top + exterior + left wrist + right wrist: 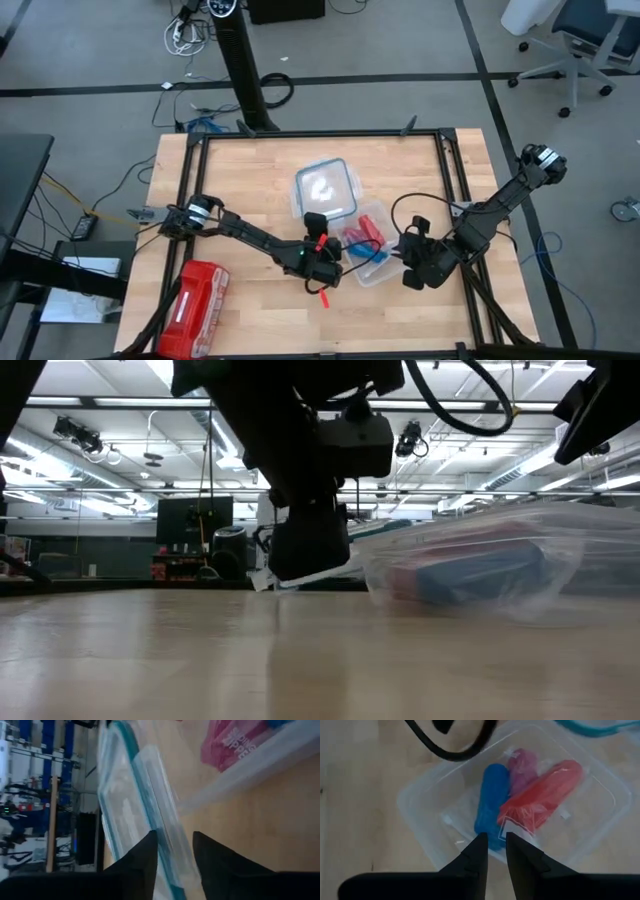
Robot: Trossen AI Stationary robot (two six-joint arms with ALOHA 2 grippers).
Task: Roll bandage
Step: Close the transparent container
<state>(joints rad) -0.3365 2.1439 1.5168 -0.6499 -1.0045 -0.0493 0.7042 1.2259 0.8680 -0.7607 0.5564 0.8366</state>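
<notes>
The blue bandage (491, 805) is a rolled cylinder lying in a clear plastic container (420, 805) beside two wrapped red-pink rolls (545, 790). The container sits at the table's middle right (368, 272). Its clear, teal-rimmed lid (322, 188) lies tilted just beyond it. My left gripper (175, 855) reaches in low from the table's left, at the lid's near edge, with the rim between its parted fingers. My right gripper (492, 845) hovers above the container's near right side, slanting down toward the bandage, with a narrow gap and nothing between its fingers. My left gripper has the lid's teal rim (167, 837) between its two fingers, coming at it low from the table's left side. I cannot tell whether the fingers touch it.
A red zip pouch (195, 305) lies at the table's near left corner. Bare wood lies between it and the container. Black frame bars (452, 160) run along the table's far and right sides.
</notes>
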